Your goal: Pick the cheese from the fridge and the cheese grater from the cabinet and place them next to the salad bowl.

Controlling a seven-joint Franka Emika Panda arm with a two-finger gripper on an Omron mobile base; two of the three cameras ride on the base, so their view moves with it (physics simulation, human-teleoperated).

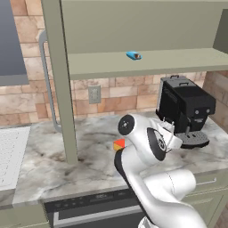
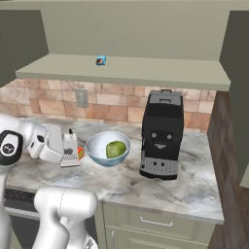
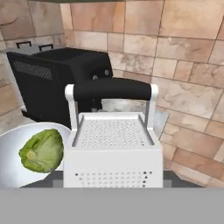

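grater [image 2: 71, 148] was seen upright on counter [image 2: 146, 187], just left of salad bowl [image 2: 108, 148], cheese [image 2: 80, 153] between them. gripper [image 2: 62, 146] was at grater; grip state couldn't be told.

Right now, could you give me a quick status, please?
Gripper at cheese grater, grip unclear. Grater on counter beside salad bowl; cheese between. Coffee machine beyond bowl.

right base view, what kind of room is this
A kitchen, rendered in simulation. A marble counter carries a black coffee machine and a salad bowl, with a cheese grater beside it, a brick backsplash behind and an open cabinet above.
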